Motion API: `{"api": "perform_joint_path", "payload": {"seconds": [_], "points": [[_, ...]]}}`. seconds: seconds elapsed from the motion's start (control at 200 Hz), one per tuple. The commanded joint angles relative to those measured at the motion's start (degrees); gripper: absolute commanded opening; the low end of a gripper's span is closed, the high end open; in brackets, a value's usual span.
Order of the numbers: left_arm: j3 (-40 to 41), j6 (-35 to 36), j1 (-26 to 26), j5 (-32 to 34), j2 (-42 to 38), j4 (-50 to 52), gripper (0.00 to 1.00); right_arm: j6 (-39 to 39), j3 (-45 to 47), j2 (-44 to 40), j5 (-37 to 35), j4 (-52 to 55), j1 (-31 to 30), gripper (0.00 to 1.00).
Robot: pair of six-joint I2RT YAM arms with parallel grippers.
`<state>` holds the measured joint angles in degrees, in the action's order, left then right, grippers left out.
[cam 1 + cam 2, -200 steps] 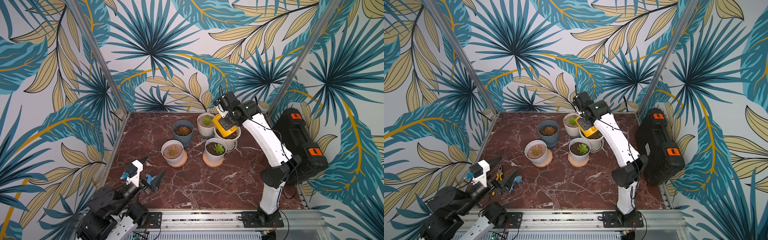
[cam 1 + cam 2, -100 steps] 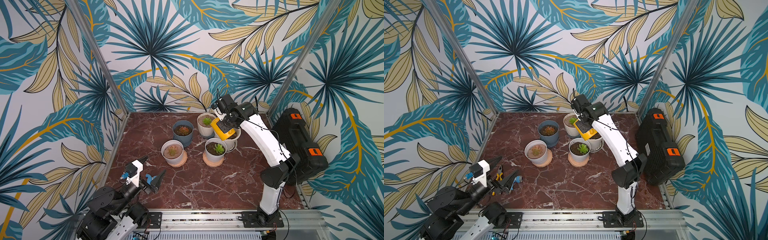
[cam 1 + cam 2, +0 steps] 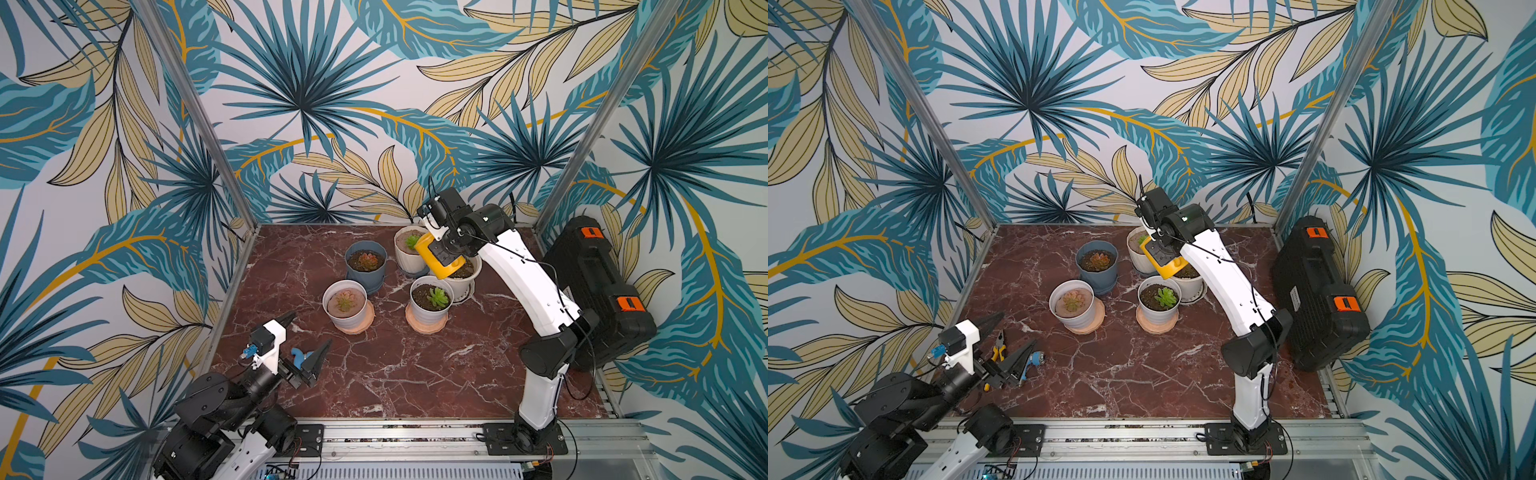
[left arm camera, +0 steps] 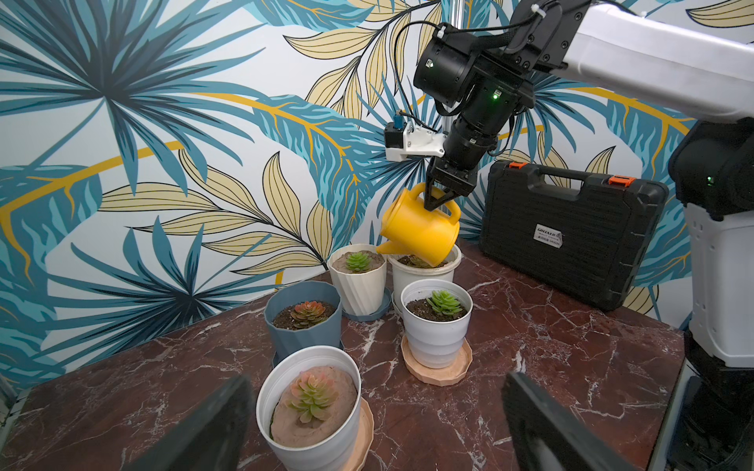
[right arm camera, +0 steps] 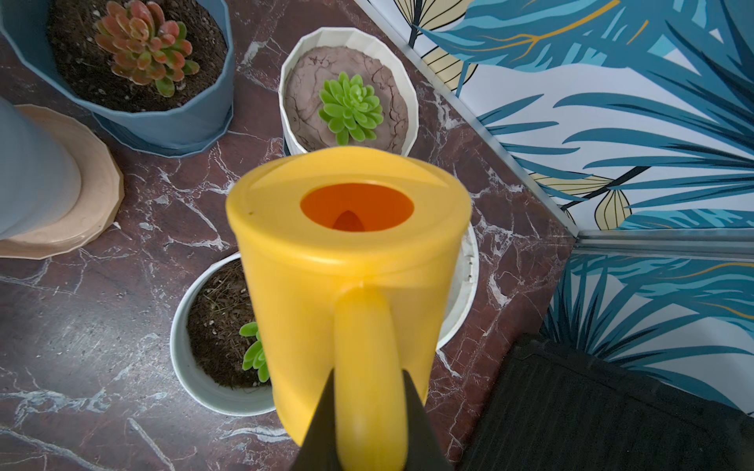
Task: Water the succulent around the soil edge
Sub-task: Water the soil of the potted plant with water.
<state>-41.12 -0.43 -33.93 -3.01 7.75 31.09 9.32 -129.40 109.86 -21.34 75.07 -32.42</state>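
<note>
Right gripper is clamping the tilted watering can's handle above a pot; left gripper is resting wide open.

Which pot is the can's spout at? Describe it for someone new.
Find the black tool case at the right edge of the marble table; five pots cluster beside it. The spout of the yellow watering can points at the rearmost one, the cream ribbed pot. Alone among them it has fluted cream sides and a bright green rosette in pale, cracked soil.
</note>
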Motion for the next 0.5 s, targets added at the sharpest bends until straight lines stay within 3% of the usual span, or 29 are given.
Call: {"api": "perform_joint_path", "payload": {"seconds": [0.0,0.496], "points": [[0.7,0.4,-0.2,-0.1,-0.9,-0.2,1.00,0.5,-1.5,1.9,-1.1,0.6,-0.3,0.03],[0.7,0.4,-0.2,-0.2,-1.0,-0.2,1.00,1.0,-7.5,5.4,-1.3,2.7,-1.5,0.03]]}}
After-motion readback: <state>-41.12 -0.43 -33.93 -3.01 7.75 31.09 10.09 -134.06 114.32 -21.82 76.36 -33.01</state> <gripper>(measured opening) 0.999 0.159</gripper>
